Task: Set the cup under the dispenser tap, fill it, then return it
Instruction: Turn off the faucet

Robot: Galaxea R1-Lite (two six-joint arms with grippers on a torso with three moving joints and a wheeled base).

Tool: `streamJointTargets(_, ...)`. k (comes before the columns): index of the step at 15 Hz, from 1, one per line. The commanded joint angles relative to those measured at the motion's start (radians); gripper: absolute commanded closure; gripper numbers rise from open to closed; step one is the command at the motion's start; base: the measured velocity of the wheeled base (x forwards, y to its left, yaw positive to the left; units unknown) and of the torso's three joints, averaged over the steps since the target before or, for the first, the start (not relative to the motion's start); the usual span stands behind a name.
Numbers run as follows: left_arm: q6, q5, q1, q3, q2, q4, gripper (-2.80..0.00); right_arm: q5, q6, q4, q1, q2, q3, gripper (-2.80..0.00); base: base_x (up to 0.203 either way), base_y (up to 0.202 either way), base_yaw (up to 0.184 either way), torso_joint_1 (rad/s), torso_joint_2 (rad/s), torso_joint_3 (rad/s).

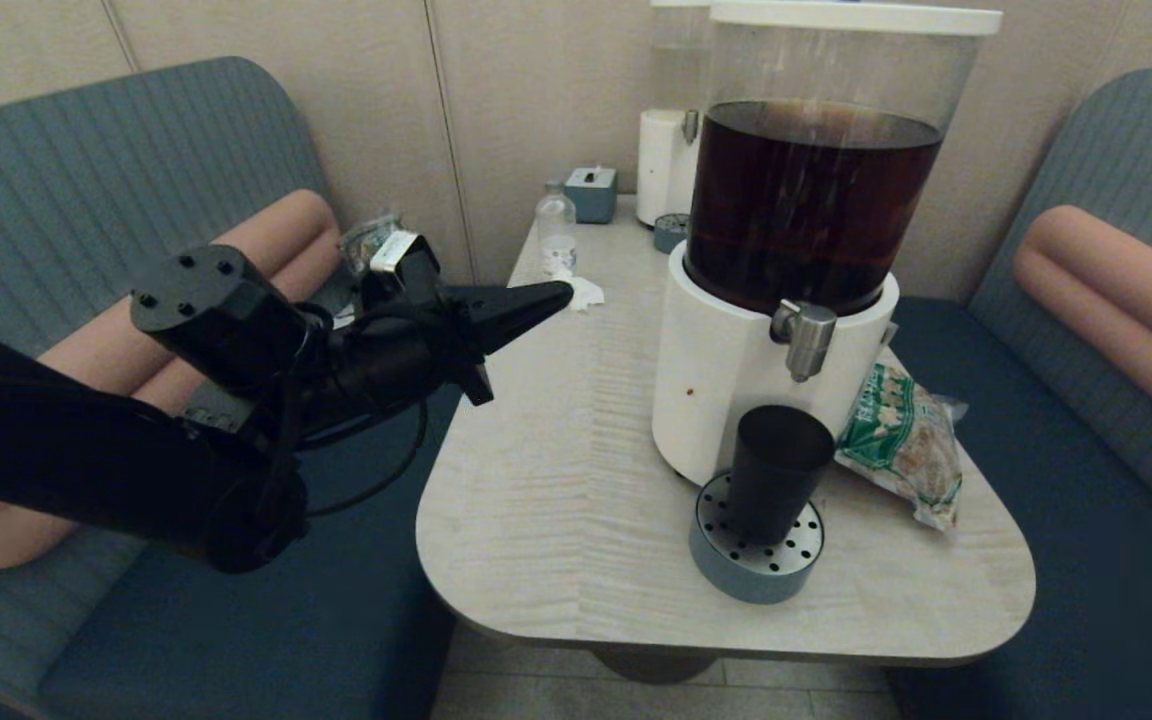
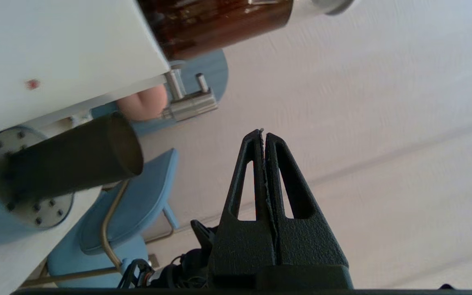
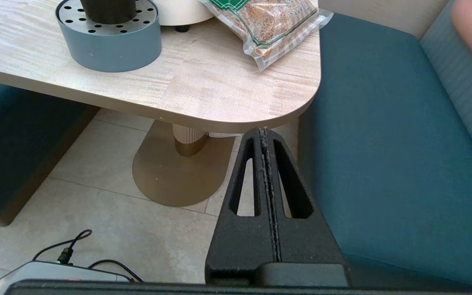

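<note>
The black cup (image 1: 776,470) stands upright on the round blue-grey drip tray (image 1: 754,570), directly below the silver dispenser tap (image 1: 804,338) of the big dispenser (image 1: 806,200) with dark brown drink. The left wrist view shows the cup (image 2: 76,164) and the tap (image 2: 189,102) as well. My left gripper (image 1: 564,292) hovers above the table's left side, well to the left of the cup, shut and empty; its tips (image 2: 262,133) touch. My right gripper (image 3: 264,130) is parked low, below the table's near right corner, shut on nothing. The cup's base (image 3: 109,10) shows there too.
A green-printed snack bag (image 1: 901,440) lies right of the dispenser. At the table's far end stand a slimmer white dispenser (image 1: 671,160), a small bottle (image 1: 556,230), a tissue box (image 1: 591,192) and a crumpled tissue (image 1: 586,292). Blue benches (image 1: 1086,450) flank the table (image 1: 556,480).
</note>
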Motion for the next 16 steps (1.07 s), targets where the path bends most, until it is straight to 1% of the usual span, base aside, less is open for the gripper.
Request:
streamJointTargets(1,-0.015,-0.006,-0.033,-0.067,0.056,-0.008,0.00,0.001,0.000,0.000,-0.001,-0.002,0.000,0.00,0.000,0.000,0.000,0.000,0.00,0.000)
streamJointTargets(3,-0.022,-0.006,-0.069,-0.116,0.087,-0.008,0.00,0.001,-0.001,0.000,0.000,-0.002,0.000,0.00,0.000,0.000,0.000,0.000,0.00,0.000)
streamJointTargets(5,-0.013,-0.004,-0.092,-0.144,0.107,-0.008,0.00,0.001,-0.001,0.000,0.000,-0.002,0.000,0.00,0.000,0.000,0.000,0.000,0.00,0.000)
streamJointTargets(6,-0.004,-0.005,-0.113,-0.171,0.126,-0.008,0.00,0.001,-0.001,0.000,0.000,-0.002,0.000,0.00,0.000,0.000,0.000,0.000,0.00,0.000)
streamJointTargets(7,0.025,-0.010,-0.125,-0.188,0.137,-0.008,0.00,0.001,-0.001,0.000,0.000,-0.002,0.000,0.00,0.000,0.000,0.000,0.000,0.00,0.000)
streamJointTargets(9,0.134,-0.029,-0.131,-0.186,0.139,-0.008,0.00,0.001,-0.001,0.000,0.000,-0.002,0.000,0.00,0.000,0.000,0.000,0.000,0.00,0.000)
streamJointTargets(10,0.165,-0.033,-0.134,-0.175,0.136,-0.008,0.00,0.001,0.000,0.000,0.000,-0.002,0.000,0.00,0.000,0.000,0.000,0.000,0.00,0.000)
streamJointTargets(11,0.215,-0.033,-0.136,-0.164,0.135,-0.008,0.00,0.001,-0.001,0.000,0.000,-0.002,0.000,0.00,0.000,0.000,0.000,0.000,0.00,0.000)
streamJointTargets(12,0.268,-0.033,-0.138,-0.151,0.133,-0.008,0.00,0.001,0.000,0.000,0.000,-0.002,0.000,0.00,0.000,0.000,0.000,0.000,0.00,0.000)
streamJointTargets(13,0.345,-0.033,-0.139,-0.142,0.131,-0.007,0.00,0.001,-0.001,0.000,0.000,-0.002,0.000,0.00,0.000,0.000,0.000,0.000,0.00,0.000)
streamJointTargets(14,0.395,-0.033,-0.139,-0.137,0.131,-0.003,0.00,0.001,-0.001,0.000,0.000,-0.002,0.000,0.00,0.000,0.000,0.000,0.000,0.00,0.000)
streamJointTargets(15,0.402,-0.033,-0.139,-0.136,0.131,0.001,0.00,0.001,-0.001,0.000,0.000,-0.002,0.000,0.00,0.000,0.000,0.000,0.000,0.00,0.000)
streamJointTargets(16,0.472,-0.032,-0.140,-0.137,0.132,0.046,0.00,-0.001,-0.001,0.000,0.000,-0.002,0.000,0.00,0.000,0.000,0.000,0.000,0.00,0.000)
